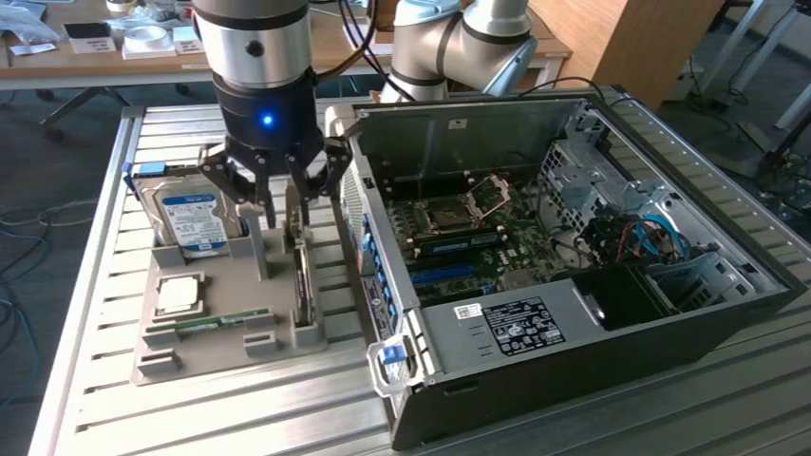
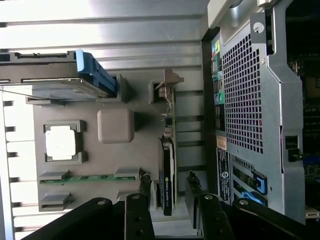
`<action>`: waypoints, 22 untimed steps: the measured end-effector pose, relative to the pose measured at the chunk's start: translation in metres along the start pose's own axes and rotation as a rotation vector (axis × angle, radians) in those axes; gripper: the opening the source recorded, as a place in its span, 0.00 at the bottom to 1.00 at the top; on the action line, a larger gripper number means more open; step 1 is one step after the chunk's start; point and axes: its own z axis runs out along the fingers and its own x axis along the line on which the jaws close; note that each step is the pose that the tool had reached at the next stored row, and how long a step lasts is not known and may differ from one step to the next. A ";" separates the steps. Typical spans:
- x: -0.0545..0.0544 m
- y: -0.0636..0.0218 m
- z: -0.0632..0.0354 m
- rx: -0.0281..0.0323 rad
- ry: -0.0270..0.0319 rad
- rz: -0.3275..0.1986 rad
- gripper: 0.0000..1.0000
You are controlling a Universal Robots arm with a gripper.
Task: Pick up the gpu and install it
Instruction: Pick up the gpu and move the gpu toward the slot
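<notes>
The gpu (image 1: 303,275) stands on its long edge in a slot of the grey holder (image 1: 190,353), next to the open computer case (image 1: 713,250). In the wrist view the gpu (image 2: 167,176) shows edge-on, a thin dark card with its metal end bracket at the far end. My gripper (image 1: 281,215) hangs right over the card's near end. It is open, one finger (image 2: 145,186) on each side of the card with a small gap to it. The gripper (image 2: 168,189) holds nothing.
On the same holder (image 2: 90,102) stand a silver hard drive (image 1: 190,215) with a blue-white label, a processor chip (image 1: 178,294) and a green memory stick (image 1: 223,320). The case's motherboard (image 1: 469,237) lies exposed. The case wall (image 2: 250,100) is close beside the card.
</notes>
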 end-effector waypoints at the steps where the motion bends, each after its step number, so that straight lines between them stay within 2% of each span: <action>1: 0.000 0.0000 0.0003 0.0002 0.0002 0.000 0.42; 6: 0.000 -0.0003 0.0005 -0.0001 -0.0001 0.000 0.42; 10: -0.001 -0.0039 0.0005 -0.0001 -0.0001 0.000 0.42; 22: -0.003 -0.0056 0.0150 0.0007 0.0000 0.000 0.42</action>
